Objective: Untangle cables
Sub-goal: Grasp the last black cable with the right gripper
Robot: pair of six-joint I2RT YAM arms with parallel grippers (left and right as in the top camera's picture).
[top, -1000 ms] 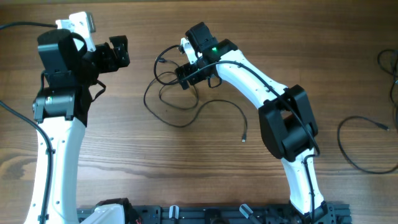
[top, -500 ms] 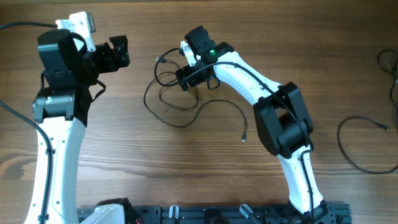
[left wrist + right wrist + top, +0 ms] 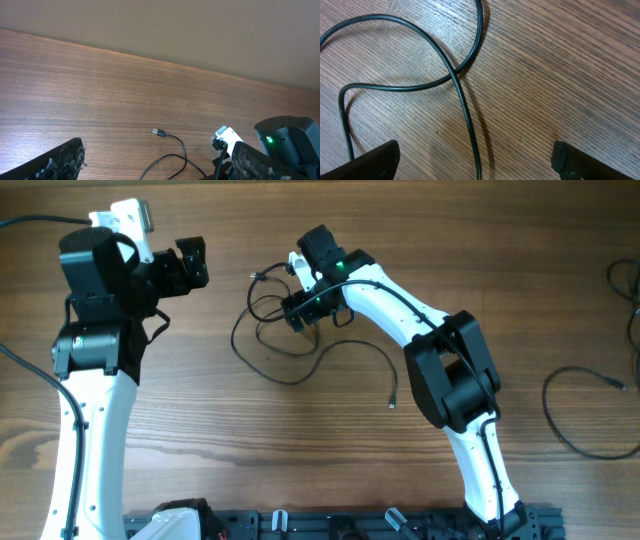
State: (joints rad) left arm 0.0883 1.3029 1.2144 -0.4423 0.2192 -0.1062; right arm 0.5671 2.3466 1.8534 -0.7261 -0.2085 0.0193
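The cables (image 3: pixel 270 332) are seen lying in a loose tangle on the wooden table (image 3: pixel 200 440), with one long strand trailing out to the tangle's right and ending in a small plug (image 3: pixel 392 404). The right gripper (image 3: pixel 299 310) is held directly over the tangle's right-hand part, its jaws spread wide. In the right wrist view two crossing strands (image 3: pixel 462 100) are shown on the wood, one of them passing between the parted fingers (image 3: pixel 375 160) – nothing is gripped. The left gripper (image 3: pixel 190 265) is held to the tangle's left, well apart from it, also spread wide and empty. In the left wrist view a plug end of the tangle (image 3: pixel 159 132) is seen ahead of it. Far to the tangle's right, two separate strands (image 3: pixel 580 412) are seen near the table's edge.
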